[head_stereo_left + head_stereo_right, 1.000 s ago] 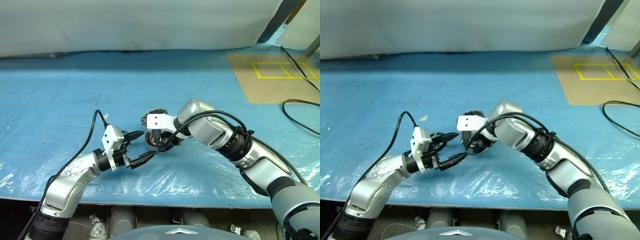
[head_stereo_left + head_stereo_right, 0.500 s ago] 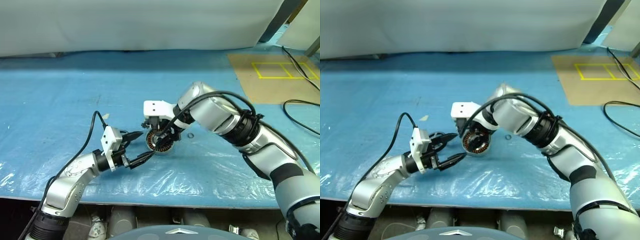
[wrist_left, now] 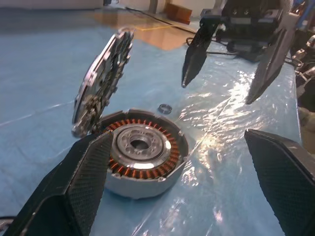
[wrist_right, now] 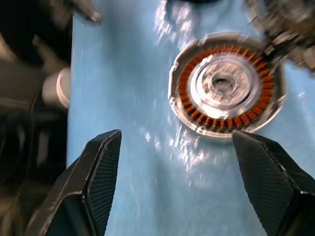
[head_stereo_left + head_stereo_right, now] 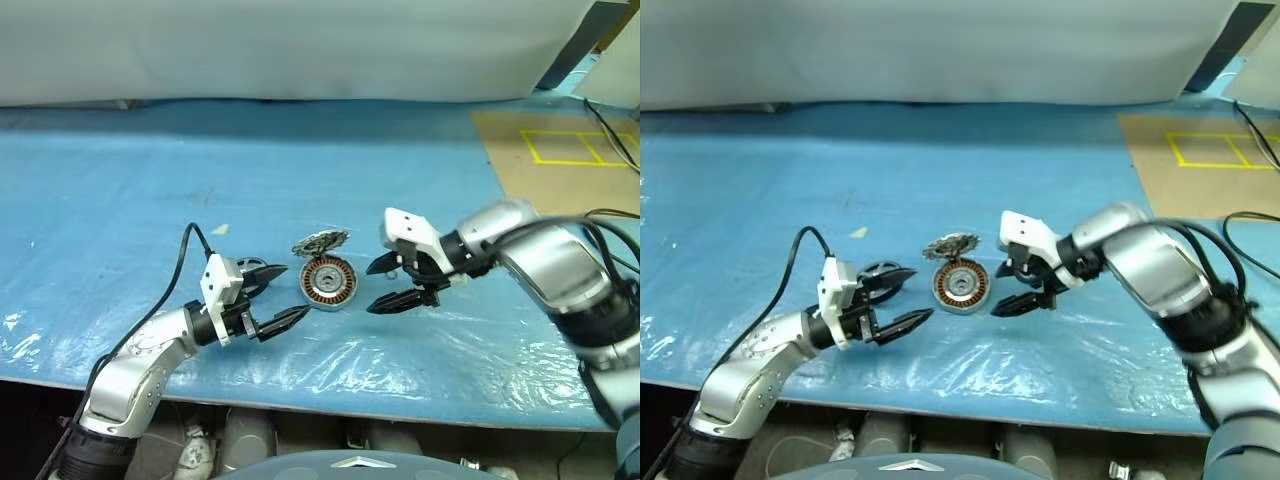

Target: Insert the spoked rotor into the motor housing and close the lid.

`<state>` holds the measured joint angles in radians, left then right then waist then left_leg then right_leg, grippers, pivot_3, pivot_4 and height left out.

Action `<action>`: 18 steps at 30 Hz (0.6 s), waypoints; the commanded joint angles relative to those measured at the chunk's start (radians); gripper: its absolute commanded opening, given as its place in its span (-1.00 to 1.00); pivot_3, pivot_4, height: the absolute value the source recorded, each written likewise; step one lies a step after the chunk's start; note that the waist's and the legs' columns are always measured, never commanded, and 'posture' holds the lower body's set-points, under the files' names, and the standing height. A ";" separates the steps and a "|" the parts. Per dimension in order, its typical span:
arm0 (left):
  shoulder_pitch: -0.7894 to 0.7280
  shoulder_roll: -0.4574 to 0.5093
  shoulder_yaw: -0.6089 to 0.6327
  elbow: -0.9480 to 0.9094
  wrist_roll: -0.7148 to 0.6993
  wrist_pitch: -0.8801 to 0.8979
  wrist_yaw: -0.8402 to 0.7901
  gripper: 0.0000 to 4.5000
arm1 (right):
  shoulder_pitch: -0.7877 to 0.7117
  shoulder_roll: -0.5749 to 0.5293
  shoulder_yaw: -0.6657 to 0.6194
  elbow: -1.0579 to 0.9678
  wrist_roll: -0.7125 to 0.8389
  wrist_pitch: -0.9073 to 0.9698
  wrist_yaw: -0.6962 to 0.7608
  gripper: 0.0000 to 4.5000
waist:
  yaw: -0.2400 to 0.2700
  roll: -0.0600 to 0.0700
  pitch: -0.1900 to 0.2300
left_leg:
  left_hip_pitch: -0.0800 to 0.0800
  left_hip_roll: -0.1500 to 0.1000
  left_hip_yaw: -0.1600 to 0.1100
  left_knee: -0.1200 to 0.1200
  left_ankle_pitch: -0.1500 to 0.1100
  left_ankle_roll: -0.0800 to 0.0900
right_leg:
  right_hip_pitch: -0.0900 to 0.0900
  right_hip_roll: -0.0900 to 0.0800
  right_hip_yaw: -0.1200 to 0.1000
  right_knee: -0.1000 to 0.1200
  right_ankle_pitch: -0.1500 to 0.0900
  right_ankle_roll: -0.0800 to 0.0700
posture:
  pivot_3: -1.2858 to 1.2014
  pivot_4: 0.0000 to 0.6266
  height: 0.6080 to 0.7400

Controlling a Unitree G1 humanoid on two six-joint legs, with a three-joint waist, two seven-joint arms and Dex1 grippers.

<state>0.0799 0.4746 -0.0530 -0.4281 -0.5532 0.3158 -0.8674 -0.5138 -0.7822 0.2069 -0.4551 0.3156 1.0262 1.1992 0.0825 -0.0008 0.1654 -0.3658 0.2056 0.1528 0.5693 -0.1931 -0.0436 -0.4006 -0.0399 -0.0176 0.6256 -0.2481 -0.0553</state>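
The motor housing (image 5: 327,283) sits on the blue sheet, its copper windings and silver centre showing. Its lid (image 5: 320,243) stands tilted open on the housing's far edge, ridged face inward. Just left of the housing, my left gripper (image 5: 297,290) is open and empty. My right gripper (image 5: 368,290) is open and empty just right of it, fingers pointing at the housing. A dark round rim (image 5: 876,268) lies behind my left gripper's far finger, mostly hidden. I take it for the spoked rotor.
A tiny dark ring (image 3: 165,108) lies on the sheet to the right of the housing, near my right gripper. A brown board with yellow tape (image 5: 560,150) and a black cable (image 5: 612,215) are at the far right. The table's front edge runs close below both grippers.
My right gripper has drawn back to the right from over the housing and opened wider. The lid now stands open and the windings are uncovered. My left gripper has stayed put.
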 commanded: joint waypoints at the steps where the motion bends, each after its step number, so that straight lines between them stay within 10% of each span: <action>1: 0.033 0.016 0.027 -0.077 -0.031 0.010 0.013 1.00 | 0.127 0.067 -0.146 -0.080 -0.011 -0.086 -0.181 0.68 | -0.003 0.000 0.000 | 0.001 0.000 0.000 0.000 0.000 0.000 | 0.001 0.000 0.000 0.000 0.000 0.000 | 0.03 -0.52 1.00; 18: 0.020 0.020 0.019 -0.027 -0.016 -0.002 0.006 1.00 | 0.372 0.220 -0.120 0.055 -0.137 -0.217 -0.586 0.68 | -0.014 0.001 -0.001 | 0.003 -0.001 0.000 0.000 0.000 0.000 | 0.004 -0.001 0.001 -0.003 -0.002 -0.003 | 0.03 -0.52 1.00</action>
<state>0.0978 0.4929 -0.0416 -0.4394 -0.5670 0.3352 -0.8512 -0.1484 -0.5541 0.0922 -0.3924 0.1833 0.8304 0.6230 0.0689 0.0005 0.1646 -0.3631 0.2042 0.1526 0.5695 -0.1932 -0.0436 -0.3963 -0.0408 -0.0169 0.6222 -0.2502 -0.0582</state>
